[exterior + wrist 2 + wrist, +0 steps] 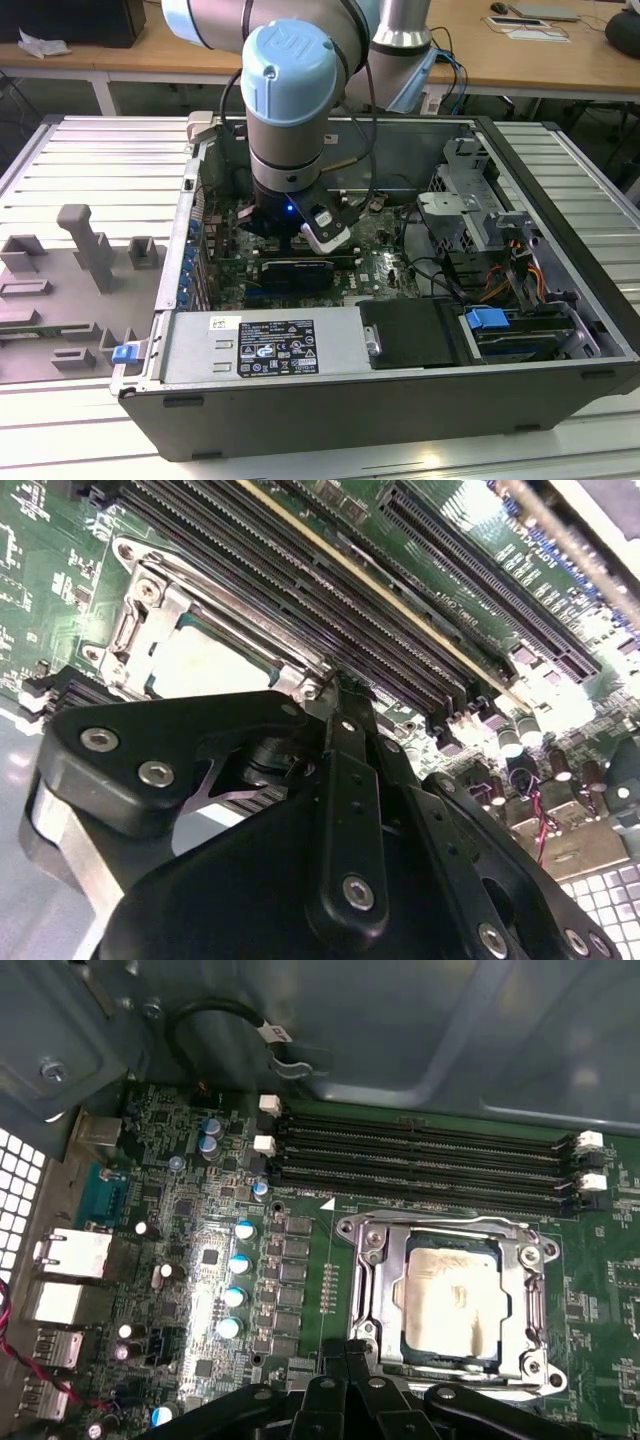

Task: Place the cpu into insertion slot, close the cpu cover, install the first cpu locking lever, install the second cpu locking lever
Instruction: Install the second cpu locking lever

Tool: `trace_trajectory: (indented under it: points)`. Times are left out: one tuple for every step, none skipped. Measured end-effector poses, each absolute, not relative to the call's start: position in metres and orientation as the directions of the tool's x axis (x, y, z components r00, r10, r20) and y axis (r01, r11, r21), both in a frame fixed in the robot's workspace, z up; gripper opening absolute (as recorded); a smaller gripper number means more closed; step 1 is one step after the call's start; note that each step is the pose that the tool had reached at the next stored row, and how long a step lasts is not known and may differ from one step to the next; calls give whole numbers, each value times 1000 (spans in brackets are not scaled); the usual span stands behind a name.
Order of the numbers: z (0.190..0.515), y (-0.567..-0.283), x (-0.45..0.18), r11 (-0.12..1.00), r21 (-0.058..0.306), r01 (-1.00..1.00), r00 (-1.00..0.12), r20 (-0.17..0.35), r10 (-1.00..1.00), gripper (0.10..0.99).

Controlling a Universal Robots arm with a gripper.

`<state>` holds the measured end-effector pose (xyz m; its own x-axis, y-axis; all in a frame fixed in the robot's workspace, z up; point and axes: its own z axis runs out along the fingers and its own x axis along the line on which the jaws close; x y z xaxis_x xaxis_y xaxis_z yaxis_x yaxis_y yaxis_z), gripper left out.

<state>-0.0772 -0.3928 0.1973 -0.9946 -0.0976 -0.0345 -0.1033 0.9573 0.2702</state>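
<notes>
Gripper (350,1385) is seen low in the first wrist view, just beside the near edge of the insertion slot (365,1260); its fingers are shut, with nothing between them. Cpu (450,1295) is seated in the slot, lower right of frame, with the cpu cover (520,1290) closed flat around it. Memory slots (420,1160) are seen just above.

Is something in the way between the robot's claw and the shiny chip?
Nothing visible is. In the first wrist view the cpu already sits in the insertion slot, with the cpu cover framing it. The gripper hangs right at the socket's edge, with no cable or part between them.
</notes>
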Motion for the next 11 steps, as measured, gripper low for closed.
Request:
trace_trajectory:
  points:
    - [197,-393,-77,957,271,-103,-995,-34,-97,106]
    - [196,-393,-78,957,271,-103,-995,-34,-97,106]
    - [196,-393,-78,957,271,-103,-995,-34,-97,106]
    - [196,-393,-78,957,271,-103,-995,-34,-98,106]
    - [197,-393,-78,957,271,-103,-995,-34,-98,106]
    - [197,-393,-78,957,271,-103,-995,-34,-98,106]
    - [198,-393,-78,957,271,-103,-995,-34,-98,106]
    - [199,-393,-78,957,272,-103,-995,-35,-98,106]
    - [199,-393,-78,957,272,-103,-995,-35,-98,106]
    - [199,-393,-78,957,272,-103,-995,-34,-98,106]
    - [201,-393,-78,957,271,-103,-995,-34,-98,106]
